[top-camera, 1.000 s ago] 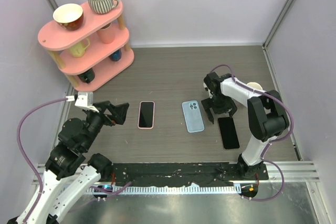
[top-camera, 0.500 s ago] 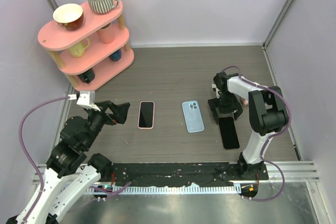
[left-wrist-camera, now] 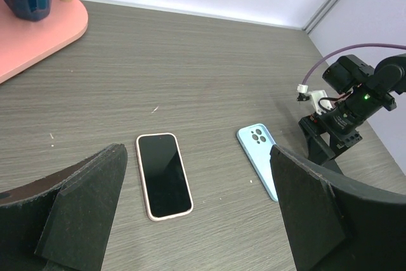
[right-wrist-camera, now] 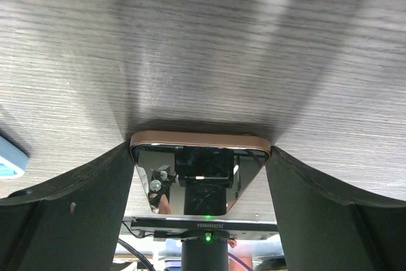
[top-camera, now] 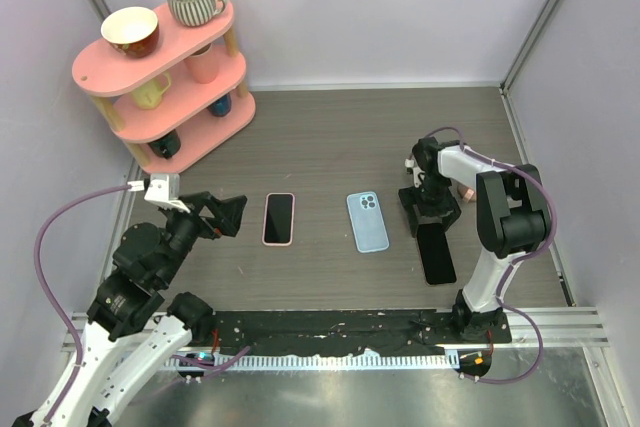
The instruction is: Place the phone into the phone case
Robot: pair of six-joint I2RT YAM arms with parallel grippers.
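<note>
Straddling the far end of the black phone (top-camera: pixel 437 255) with the right end effector (top-camera: pixel 431 218), jaws spread wide either side of its rim, closing on its long edges; leaving that phone flat on the tabletop (top-camera: pixel 330 137), just right of the blue phone case (top-camera: pixel 368 221); apparently at the pickup step; next, lifting, then aligning over the case; holding the left end effector (top-camera: pixel 226 215) open and empty near a pink-edged phone (top-camera: pixel 279 218).

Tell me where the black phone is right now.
In the top view the black phone lies flat at the right of the table, just right of the light blue item, its far end inside the closing right gripper.
</note>
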